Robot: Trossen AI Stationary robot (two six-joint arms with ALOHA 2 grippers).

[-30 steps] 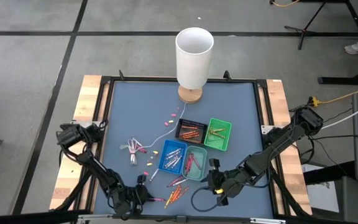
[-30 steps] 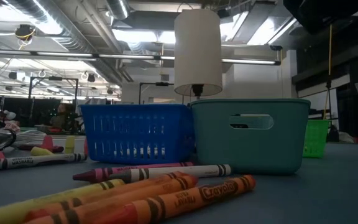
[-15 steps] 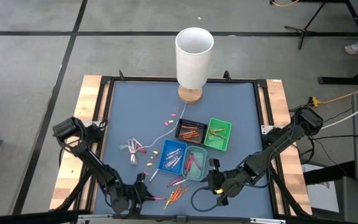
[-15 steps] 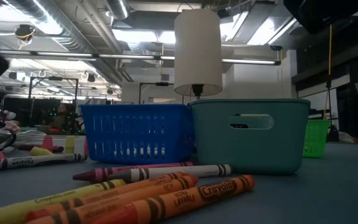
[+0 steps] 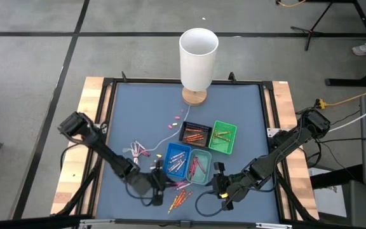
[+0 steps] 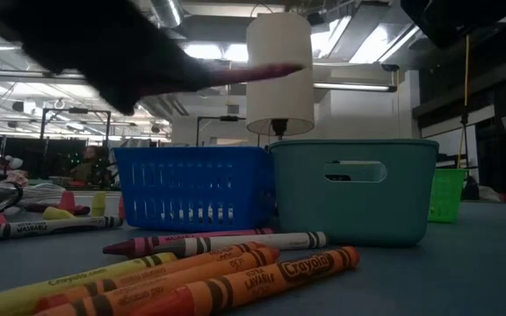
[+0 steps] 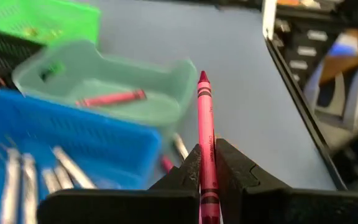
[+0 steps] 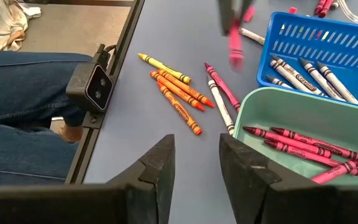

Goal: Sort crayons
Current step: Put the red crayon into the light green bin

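Left gripper (image 7: pixel 206 180) clenched on pink crayon (image 7: pixel 205 124), lower centre of frame. Advise release only above teal tray (image 7: pixel 114 87) (pinks already inside). Right gripper (image 8: pixel 194 163) released, idle.

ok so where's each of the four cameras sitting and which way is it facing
High view: above the table, looking straight down; both arms show, left gripper and right gripper.
Low view: at table-top height, level across loose crayons to the blue tray and teal tray; a dark blurred arm shows at top.
Left wrist view: behind fingers shut on a pink crayon, facing the trays.
Right wrist view: behind open fingers, beside the teal tray.
Shared: the wrist views both show the pink crayon and both trays.
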